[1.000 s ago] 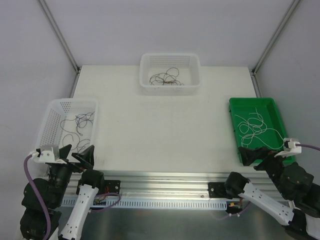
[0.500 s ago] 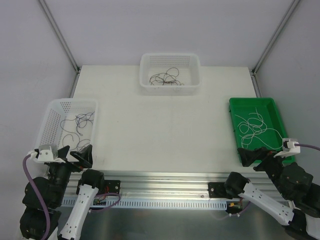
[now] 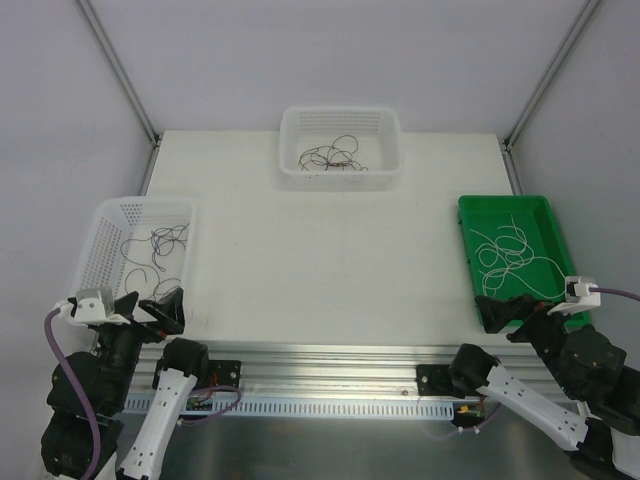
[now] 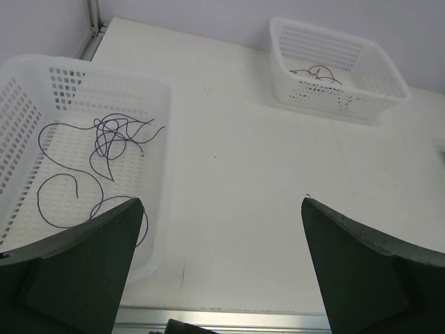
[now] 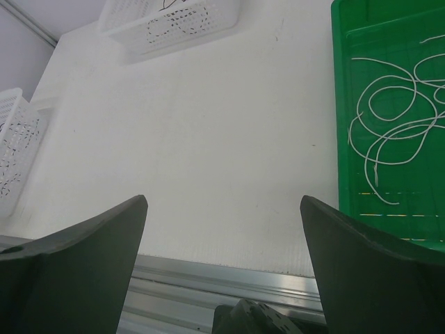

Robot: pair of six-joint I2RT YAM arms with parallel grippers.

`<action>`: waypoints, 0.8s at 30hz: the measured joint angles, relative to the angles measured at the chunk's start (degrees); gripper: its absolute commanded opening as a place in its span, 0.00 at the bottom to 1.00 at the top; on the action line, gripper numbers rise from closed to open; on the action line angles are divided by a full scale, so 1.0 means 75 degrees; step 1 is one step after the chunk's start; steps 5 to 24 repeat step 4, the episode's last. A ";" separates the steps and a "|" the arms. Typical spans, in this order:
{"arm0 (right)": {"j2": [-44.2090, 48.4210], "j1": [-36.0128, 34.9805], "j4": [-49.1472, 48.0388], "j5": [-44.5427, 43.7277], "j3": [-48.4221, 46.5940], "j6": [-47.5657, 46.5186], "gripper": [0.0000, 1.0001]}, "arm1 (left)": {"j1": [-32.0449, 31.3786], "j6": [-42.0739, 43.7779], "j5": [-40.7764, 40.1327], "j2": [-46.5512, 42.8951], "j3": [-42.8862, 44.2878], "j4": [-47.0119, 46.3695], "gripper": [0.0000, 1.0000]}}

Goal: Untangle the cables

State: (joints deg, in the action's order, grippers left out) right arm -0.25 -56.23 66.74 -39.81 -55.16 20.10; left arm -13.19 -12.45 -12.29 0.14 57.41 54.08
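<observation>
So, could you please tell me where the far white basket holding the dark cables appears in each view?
Top external: the far white basket sits at top centre.
Left wrist: the basket is at upper right.
Right wrist: the basket is at top left, cut off by the frame edge.
Shared landmark: the near white basket, at the left in every view.

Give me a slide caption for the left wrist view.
Open left end effector above the table; purplish cables in the near basket, dark cables in the far basket.

Right wrist view crops the green tray (image 5: 341, 83) and white cables (image 5: 393, 124).
</observation>
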 measured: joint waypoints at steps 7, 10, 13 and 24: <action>0.0000 0.0000 -0.0003 0.0000 0.0000 -0.0003 0.97 | 0.0000 -0.0032 -0.0050 0.0000 -0.0012 0.0015 0.99; 0.0000 0.0000 -0.0003 0.0000 0.0000 -0.0003 0.97 | 0.0000 -0.0032 -0.0050 0.0000 -0.0012 0.0015 0.99; 0.0000 0.0000 -0.0003 0.0000 0.0000 -0.0003 0.97 | 0.0000 -0.0032 -0.0050 0.0000 -0.0012 0.0015 0.99; 0.0000 0.0000 -0.0003 0.0000 0.0000 -0.0003 0.97 | 0.0000 -0.0032 -0.0050 0.0000 -0.0012 0.0015 0.99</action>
